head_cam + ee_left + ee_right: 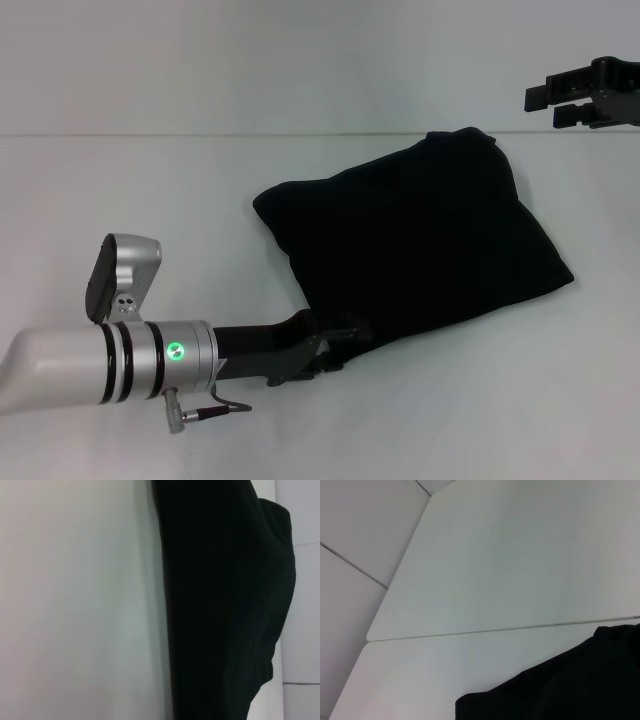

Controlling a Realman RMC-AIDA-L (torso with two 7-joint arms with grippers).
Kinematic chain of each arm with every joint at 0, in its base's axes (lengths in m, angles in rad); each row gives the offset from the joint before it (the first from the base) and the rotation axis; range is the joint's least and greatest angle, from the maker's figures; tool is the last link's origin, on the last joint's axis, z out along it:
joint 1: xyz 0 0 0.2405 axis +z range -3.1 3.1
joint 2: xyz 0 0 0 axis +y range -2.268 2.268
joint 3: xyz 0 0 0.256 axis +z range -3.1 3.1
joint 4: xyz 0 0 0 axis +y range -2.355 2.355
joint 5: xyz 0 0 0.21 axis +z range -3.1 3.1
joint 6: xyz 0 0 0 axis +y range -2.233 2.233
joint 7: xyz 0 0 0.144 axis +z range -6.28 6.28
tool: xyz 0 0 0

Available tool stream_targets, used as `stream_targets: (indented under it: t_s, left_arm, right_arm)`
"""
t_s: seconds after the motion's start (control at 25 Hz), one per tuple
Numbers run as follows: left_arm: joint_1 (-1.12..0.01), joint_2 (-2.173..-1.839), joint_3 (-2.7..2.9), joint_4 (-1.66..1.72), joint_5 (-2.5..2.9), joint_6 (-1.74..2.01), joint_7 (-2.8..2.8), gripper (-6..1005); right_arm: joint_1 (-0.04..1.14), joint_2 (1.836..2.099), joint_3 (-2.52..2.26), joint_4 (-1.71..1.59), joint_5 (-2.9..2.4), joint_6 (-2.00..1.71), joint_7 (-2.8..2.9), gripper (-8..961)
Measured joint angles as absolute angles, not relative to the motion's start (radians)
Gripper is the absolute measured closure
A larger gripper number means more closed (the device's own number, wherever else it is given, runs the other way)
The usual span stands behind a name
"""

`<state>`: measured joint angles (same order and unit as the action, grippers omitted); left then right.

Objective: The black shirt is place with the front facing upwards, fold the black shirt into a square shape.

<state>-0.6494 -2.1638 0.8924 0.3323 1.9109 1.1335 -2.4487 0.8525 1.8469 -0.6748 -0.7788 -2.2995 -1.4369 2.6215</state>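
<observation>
The black shirt lies on the white table as a folded, roughly square, slightly puffy bundle; no lettering shows. My left gripper is low at the bundle's near-left corner, right against the cloth edge. The left wrist view shows the black shirt close up beside bare tabletop. My right gripper hangs open and empty above the table, beyond the bundle's far-right corner. A corner of the black shirt shows in the right wrist view.
A seam runs across the white table behind the shirt. The left forearm stretches over the near-left part of the table. Bare tabletop lies left of the bundle and in front of it.
</observation>
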Motion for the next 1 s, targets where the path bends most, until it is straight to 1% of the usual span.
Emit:
stream_targets:
  t_s: [0.08, 0.32, 0.52, 0.72, 0.96, 1.0]
  left_arm:
    - [-0.648, -2.163, 0.892, 0.336, 1.911, 1.133, -2.449, 223]
    - [-0.643, -2.16, 0.891, 0.341, 1.913, 1.14, -2.45, 347]
    - [-0.647, -2.161, 0.891, 0.339, 1.915, 1.139, -2.45, 539]
    - [-0.651, -2.161, 0.892, 0.335, 1.915, 1.134, -2.448, 782]
    - [-0.633, -2.151, 0.893, 0.343, 1.915, 1.16, -2.446, 963]
    - [-0.623, -2.145, 0.89, 0.345, 1.914, 1.17, -2.442, 964]
  right_arm:
    - [0.852, 1.847, -0.674, -0.778, -2.299, -1.437, 2.622, 322]
    - [0.854, 1.846, -0.673, -0.768, -2.292, -1.437, 2.622, 322]
    - [0.853, 1.845, -0.673, -0.767, -2.287, -1.437, 2.622, 321]
    - [0.853, 1.842, -0.673, -0.766, -2.278, -1.439, 2.622, 320]
    - [0.849, 1.841, -0.673, -0.763, -2.276, -1.44, 2.622, 320]
    - [0.848, 1.84, -0.673, -0.76, -2.276, -1.441, 2.622, 320]
